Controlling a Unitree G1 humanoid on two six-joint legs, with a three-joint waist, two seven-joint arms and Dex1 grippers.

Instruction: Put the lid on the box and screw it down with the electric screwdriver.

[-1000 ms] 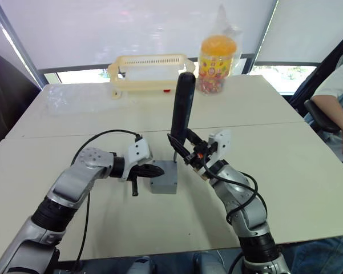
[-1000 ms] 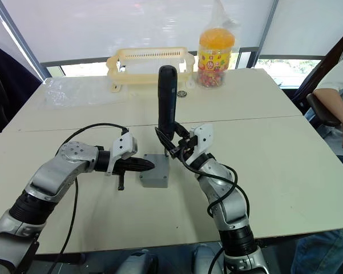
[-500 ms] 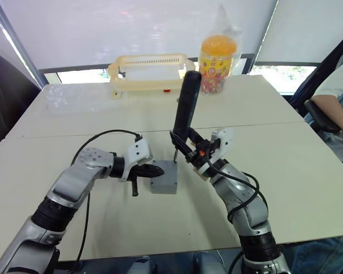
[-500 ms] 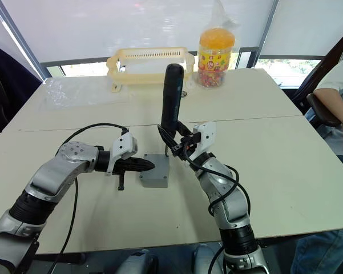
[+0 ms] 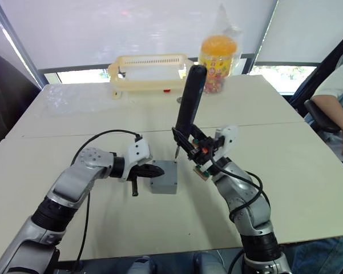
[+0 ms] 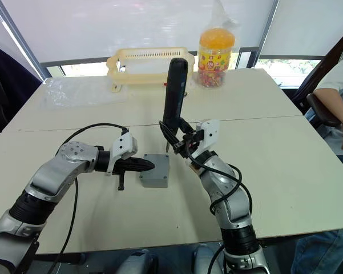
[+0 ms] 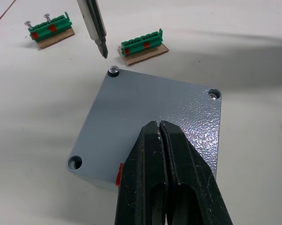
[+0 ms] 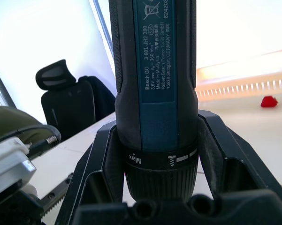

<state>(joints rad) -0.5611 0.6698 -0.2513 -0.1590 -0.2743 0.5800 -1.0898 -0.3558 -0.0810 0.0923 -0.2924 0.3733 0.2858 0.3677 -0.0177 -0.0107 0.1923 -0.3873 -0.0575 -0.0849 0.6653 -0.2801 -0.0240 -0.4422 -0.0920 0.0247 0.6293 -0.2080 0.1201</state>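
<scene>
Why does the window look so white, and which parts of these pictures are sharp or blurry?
Eye views: daylight through the blind washes it out and backlights the candy jar. Left wrist view: the lid and screwdriver bit are crisp, soft shadows behind. Right wrist view: the electric screwdriver label is sharp, while the chair behind it is softer.

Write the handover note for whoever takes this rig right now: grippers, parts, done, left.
Left gripper: shut, fingertips pressing on the lid, steadying it.
Right gripper: shut on the electric screwdriver, held tilted, bit hanging just above the lid's far corner, not touching.
The lid sits on the box near the middle of the table.
Done: lid placed; a screw stands proud in the corner under the bit, another sits in a neighbouring corner.
Left: one visible corner hole is empty; the fourth corner is hidden by the fingers. Drive the proud screw and fill the rest.
Two green terminal blocks lie beyond the box.
</scene>
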